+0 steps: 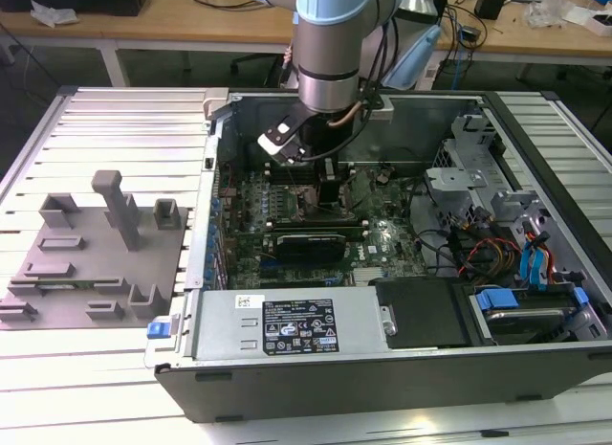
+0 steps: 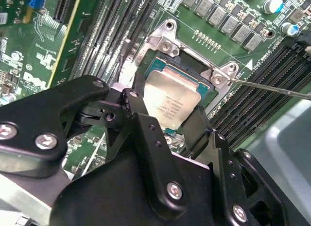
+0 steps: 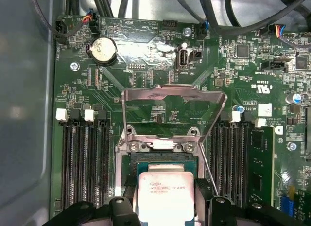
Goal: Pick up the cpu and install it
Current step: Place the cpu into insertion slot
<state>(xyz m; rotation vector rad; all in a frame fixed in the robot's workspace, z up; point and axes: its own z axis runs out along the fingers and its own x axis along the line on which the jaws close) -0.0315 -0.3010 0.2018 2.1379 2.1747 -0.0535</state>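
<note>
Gripper (image 2: 170, 123) is pinching the cpu (image 2: 175, 97) by two opposite edges, holding its silver top level so it is lining up with the open socket (image 3: 163, 160) just beneath the jaws; the load plate (image 3: 172, 92) is standing raised just ahead, leaving the way clear.

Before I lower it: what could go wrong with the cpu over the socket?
The cpu, clamped in the claw, hides most of the socket; a small offset could seat it crooked. The fingers flank the socket close to the thin lever and might snag it.
</note>
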